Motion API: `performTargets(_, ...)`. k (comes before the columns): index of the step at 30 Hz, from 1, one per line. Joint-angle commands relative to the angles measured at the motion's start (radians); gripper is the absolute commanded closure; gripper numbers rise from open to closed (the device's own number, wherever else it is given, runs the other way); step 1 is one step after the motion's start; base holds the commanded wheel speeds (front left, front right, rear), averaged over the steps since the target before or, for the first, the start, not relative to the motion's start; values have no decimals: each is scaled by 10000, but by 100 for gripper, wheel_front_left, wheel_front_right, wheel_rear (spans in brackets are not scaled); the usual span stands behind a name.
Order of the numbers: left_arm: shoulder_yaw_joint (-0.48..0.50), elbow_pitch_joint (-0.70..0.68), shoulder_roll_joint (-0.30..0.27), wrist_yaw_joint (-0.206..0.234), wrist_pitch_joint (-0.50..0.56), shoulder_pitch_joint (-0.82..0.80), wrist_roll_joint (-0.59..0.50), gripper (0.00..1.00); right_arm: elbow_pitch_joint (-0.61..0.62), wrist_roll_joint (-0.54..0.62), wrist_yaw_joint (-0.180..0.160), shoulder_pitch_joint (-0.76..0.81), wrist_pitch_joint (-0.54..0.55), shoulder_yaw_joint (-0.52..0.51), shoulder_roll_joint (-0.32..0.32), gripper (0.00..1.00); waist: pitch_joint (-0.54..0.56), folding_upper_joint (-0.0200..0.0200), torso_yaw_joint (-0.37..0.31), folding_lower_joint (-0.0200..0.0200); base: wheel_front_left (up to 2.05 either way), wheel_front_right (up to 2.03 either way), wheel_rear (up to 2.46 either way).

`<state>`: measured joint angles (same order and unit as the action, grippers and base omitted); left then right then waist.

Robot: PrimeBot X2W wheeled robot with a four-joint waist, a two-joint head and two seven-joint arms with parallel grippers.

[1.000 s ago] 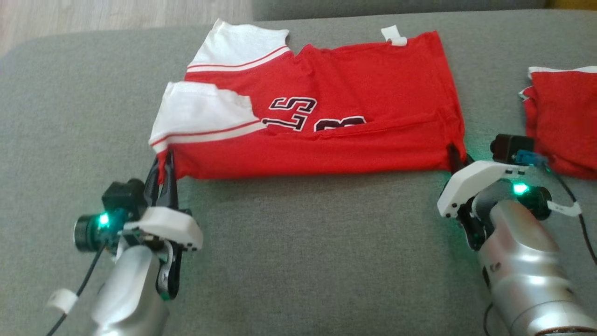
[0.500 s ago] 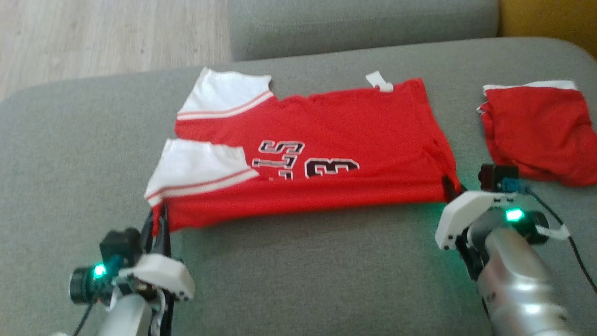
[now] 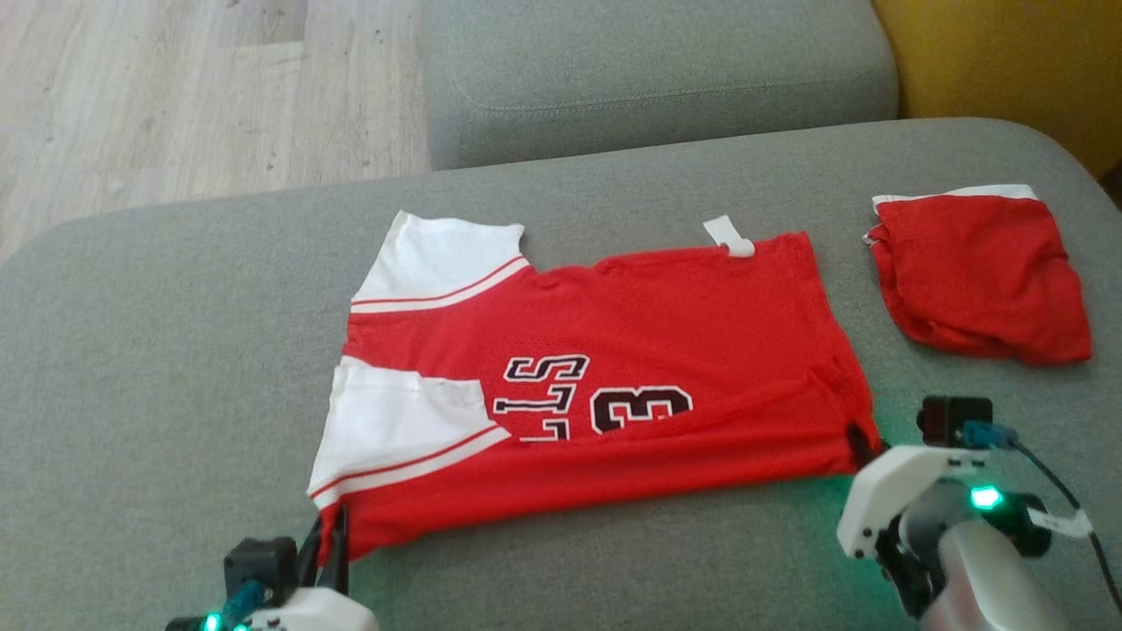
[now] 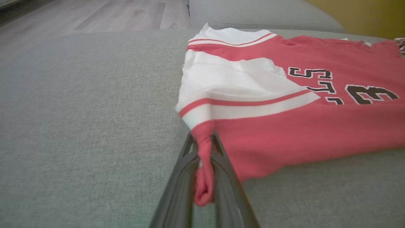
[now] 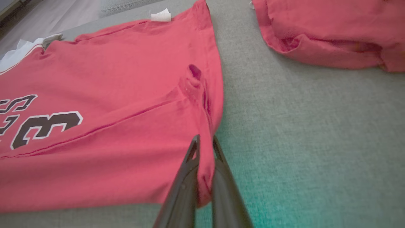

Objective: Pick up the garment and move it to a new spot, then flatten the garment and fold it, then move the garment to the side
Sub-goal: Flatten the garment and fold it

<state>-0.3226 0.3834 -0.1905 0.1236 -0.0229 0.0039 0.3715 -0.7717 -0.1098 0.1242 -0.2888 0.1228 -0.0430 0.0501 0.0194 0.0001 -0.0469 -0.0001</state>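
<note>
Two red garments are lying on the grey sofa cushion. The jaws of the left gripper are pinching the near sleeve-side corner of the jersey. The jersey is lying flat with its long axis left to right and its white sleeves pointing left. The jaws of the right gripper are pinching its near hem corner. The second garment is sitting apart at the far right.

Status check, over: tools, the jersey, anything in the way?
Left tool shut on red-and-white cloth jersey, sleeve-end corner. Right tool shut on its hem-end corner. Jersey flat on grey fabric cushion. Folded red cloth apart, at right.
</note>
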Motion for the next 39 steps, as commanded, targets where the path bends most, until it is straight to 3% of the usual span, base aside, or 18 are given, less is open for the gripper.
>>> performTargets(1,368,-396,-282,83,23,-307,66,100,586,-116,65,-48,116,171,1,100,6,-1,-6,1,0,0,0)
performTargets(4,310,-564,-304,122,230,-151,107,100,1409,-309,65,453,505,141,1,100,-13,-1,-46,1,0,0,0)
performTargets(5,294,-606,-299,139,269,-144,112,100,1696,-291,65,578,560,131,1,62,-31,-1,-60,1,0,0,0)
performTargets(6,289,-637,-291,161,295,-153,120,66,1959,-310,65,689,610,83,1,11,-49,-1,-77,1,0,0,0)
performTargets(7,287,-662,-296,186,295,-179,110,26,2204,-330,65,771,658,32,1,0,-71,-1,-101,1,0,0,0)
performTargets(8,302,-689,-304,225,262,-220,95,0,2436,-350,65,823,711,13,1,0,-102,-1,-133,1,0,0,0)
performTargets(15,593,-1047,-400,329,-546,-770,49,0,3647,-825,65,495,255,-314,1,0,-562,-1,-410,1,0,0,0)
performTargets(21,894,-1616,-1060,1,-1016,-2405,-173,0,4421,-800,65,-804,-476,-666,1,0,-1663,-1,-647,1,0,0,0)
performTargets(24,863,-1644,-1512,-435,-513,-3608,-230,0,4630,-695,65,-1462,-547,-596,1,0,-2298,-1,-766,1,0,0,0)
performTargets(30,501,-295,-2540,-1885,1011,-6213,-201,0,4688,-629,65,-2641,-620,-391,1,0,-3373,-1,-1112,1,0,0,0)
performTargets(35,99,1057,-3037,-2376,2123,-7686,-12,0,4577,-642,65,-3220,-724,-123,1,0,-3954,-1,-1365,1,0,0,0)
performTargets(39,-317,2189,-3294,-2515,3008,-8788,437,0,4451,-760,65,-3619,-866,71,1,0,-4347,-1,-1558,1,0,0,0)
